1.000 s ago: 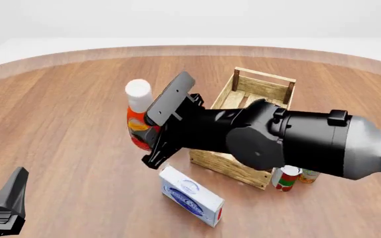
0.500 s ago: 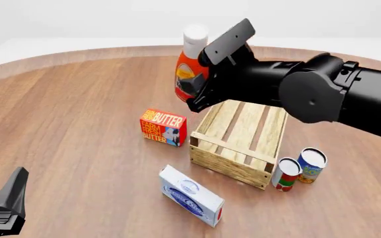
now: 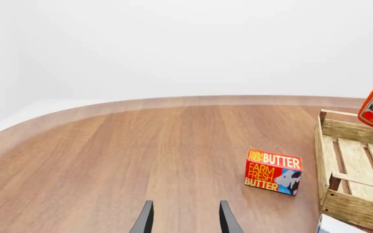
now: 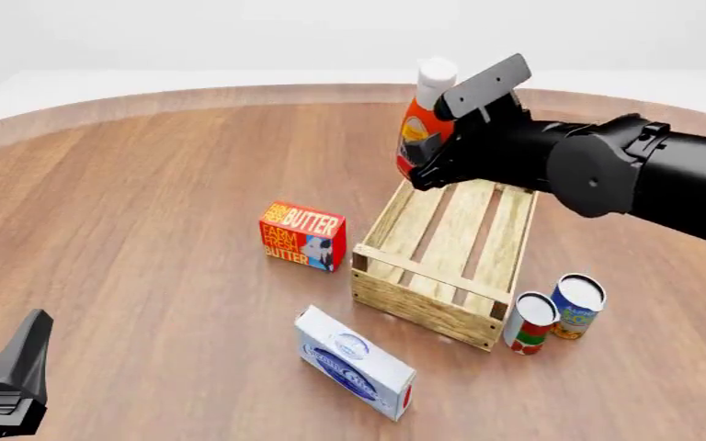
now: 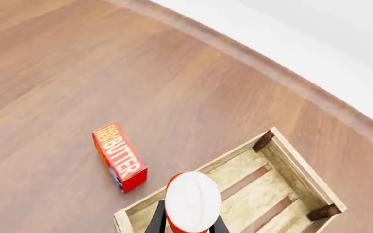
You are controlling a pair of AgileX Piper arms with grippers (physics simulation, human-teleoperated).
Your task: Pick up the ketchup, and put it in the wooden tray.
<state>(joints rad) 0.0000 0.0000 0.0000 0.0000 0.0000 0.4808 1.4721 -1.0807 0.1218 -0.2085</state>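
Right claw (image 4: 433,156), clamping the ketchup (image 4: 421,129), has carried it above the wooden tray (image 4: 384,280).

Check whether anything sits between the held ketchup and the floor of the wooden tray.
Nothing visible does. The right gripper holds the ketchup in the air above the far end of the wooden tray, and the tray's slatted floor shows bare. The butter box stands on the table outside the tray.

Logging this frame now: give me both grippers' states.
Left gripper: open, holding nothing.
Right gripper: closed on the ketchup bottle, carried above the wooden tray.
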